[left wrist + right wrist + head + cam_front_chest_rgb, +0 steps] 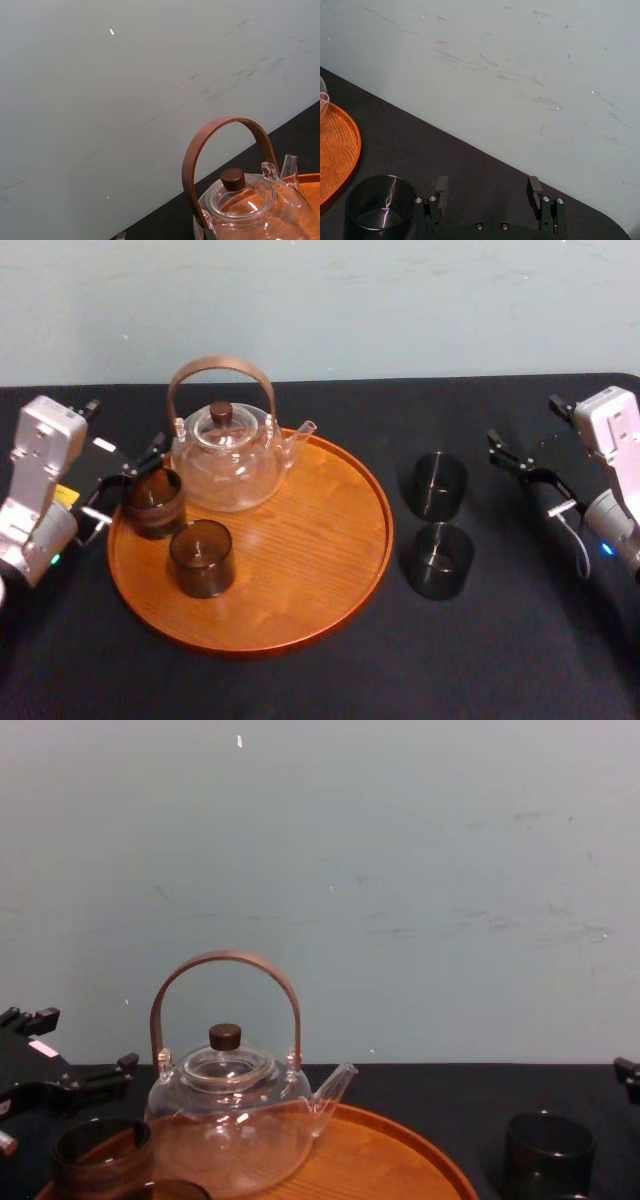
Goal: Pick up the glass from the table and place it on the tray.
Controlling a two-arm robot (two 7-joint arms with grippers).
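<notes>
Far left: left pincer (128,480) at the tray's left edge, fingers spread wide above and behind the glass (152,502) (whether a finger touches it cannot be judged from here). Glass stands upright on the tray (330,610), just inside the left rim and close beside the teapot (225,455). Second tumbler (201,558) is upright on the tray, just in front of the glass, with a small gap between them. Teapot sits at the tray's rear left, lid on, spout pointing right. To the right of the tray, on the black table (500,660), stand the rear dark tumbler (433,485) and front dark tumbler (437,560), one behind the other and nearly touching. Far right: right pincer (520,472), fingers apart and holding nothing, near the rear dark tumbler but clear of it.
</notes>
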